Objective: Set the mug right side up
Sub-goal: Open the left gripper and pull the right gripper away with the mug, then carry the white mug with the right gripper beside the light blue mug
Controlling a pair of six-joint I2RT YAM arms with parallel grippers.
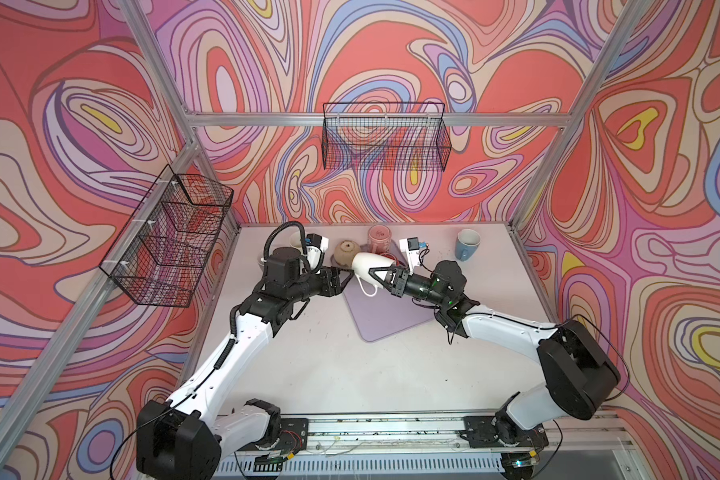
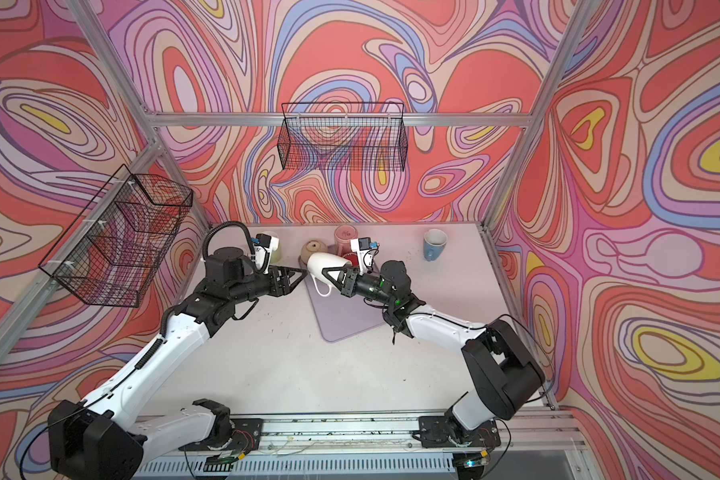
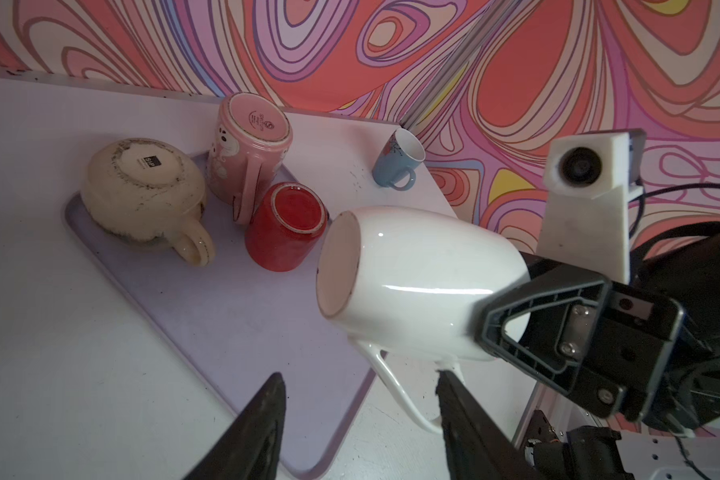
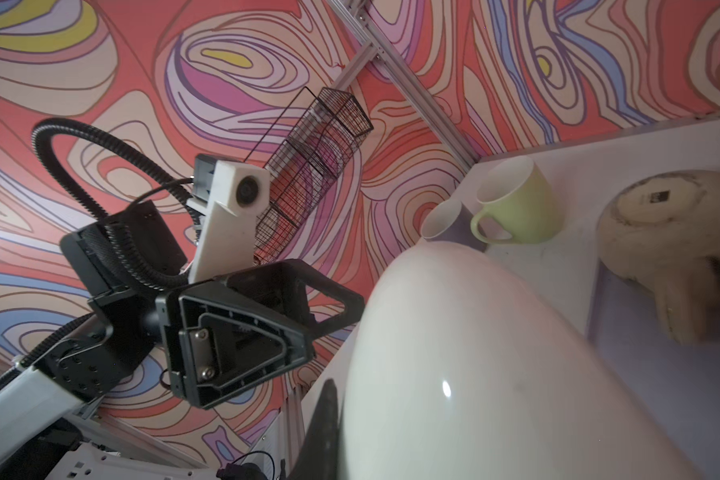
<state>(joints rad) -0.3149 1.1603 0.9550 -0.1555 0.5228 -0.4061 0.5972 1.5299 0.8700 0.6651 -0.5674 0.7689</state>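
The white mug (image 1: 368, 266) (image 2: 324, 262) (image 3: 420, 282) (image 4: 495, 353) hangs on its side above the purple mat (image 1: 391, 316). Its base points left and its handle (image 3: 395, 386) hangs down. My right gripper (image 1: 376, 273) (image 2: 330, 272) is shut on the mug at its rim end; in the right wrist view only one of its fingers (image 4: 327, 419) shows, against the outside wall. My left gripper (image 1: 347, 275) (image 2: 301, 274) (image 3: 360, 378) stands open just left of the mug's base. It holds nothing, and the handle runs down beside one of its fingers.
On the mat's far end a beige mug (image 3: 142, 191), a pink mug (image 3: 246, 145) and a red mug (image 3: 285, 226) stand upside down. A blue mug (image 1: 467, 244) stands upright at the back right, green (image 4: 520, 203) and lilac (image 4: 445, 224) mugs at the back left. Wire baskets (image 1: 385, 137) (image 1: 171, 237) hang on the walls.
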